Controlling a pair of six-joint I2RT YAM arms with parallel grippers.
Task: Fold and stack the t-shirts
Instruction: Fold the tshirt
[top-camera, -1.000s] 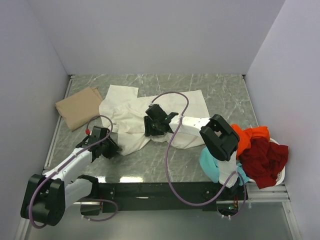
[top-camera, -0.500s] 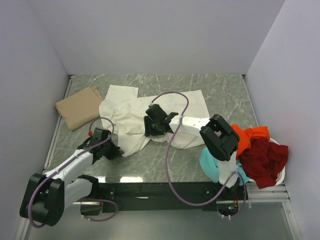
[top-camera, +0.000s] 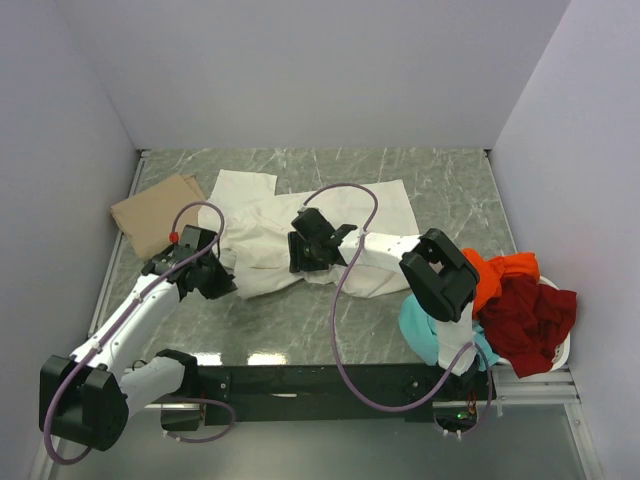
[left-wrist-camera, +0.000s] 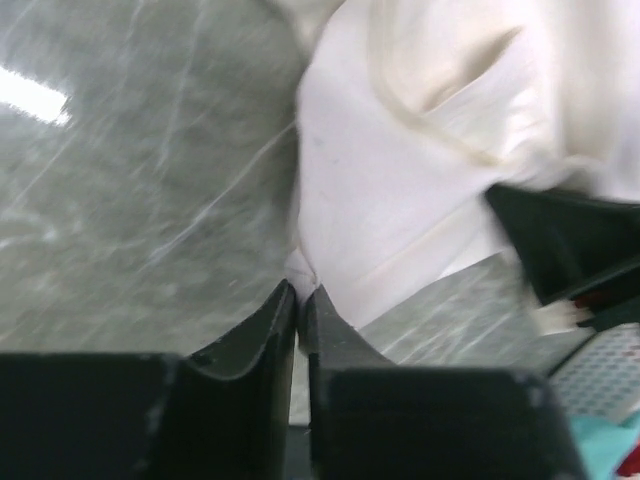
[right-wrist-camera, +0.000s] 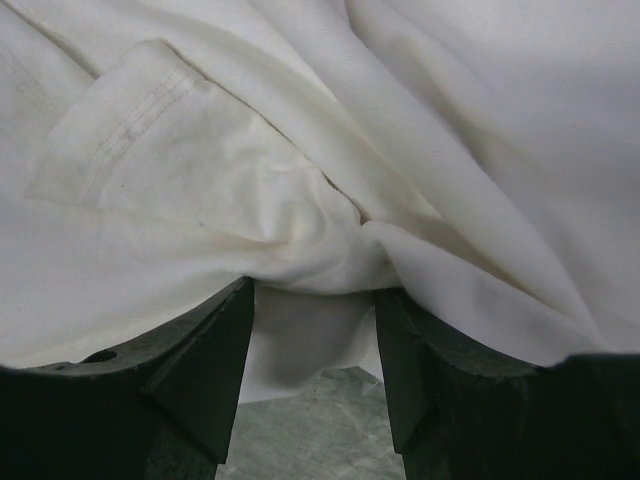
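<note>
The large cream-white t-shirt (top-camera: 340, 212) lies crumpled across the middle of the table. My left gripper (top-camera: 224, 284) is at its near-left corner, and in the left wrist view this gripper (left-wrist-camera: 300, 292) is shut on a small point of the white cloth (left-wrist-camera: 400, 170). My right gripper (top-camera: 298, 252) rests on the shirt's middle. Its jaws (right-wrist-camera: 312, 300) stand half open, with a fold of the cloth (right-wrist-camera: 300, 220) bunched at the fingertips. A folded tan t-shirt (top-camera: 156, 215) lies at the far left.
At the right edge a white basket (top-camera: 560, 352) holds a dark red t-shirt (top-camera: 527, 315) and an orange one (top-camera: 503, 272); a teal one (top-camera: 424, 335) hangs beside it. Grey walls close in the table on three sides. A purple cable (top-camera: 345, 265) loops over the right arm.
My left gripper has closed on the shirt's near-left corner and moved up, lifting that corner with it. The right gripper has stayed in place.
</note>
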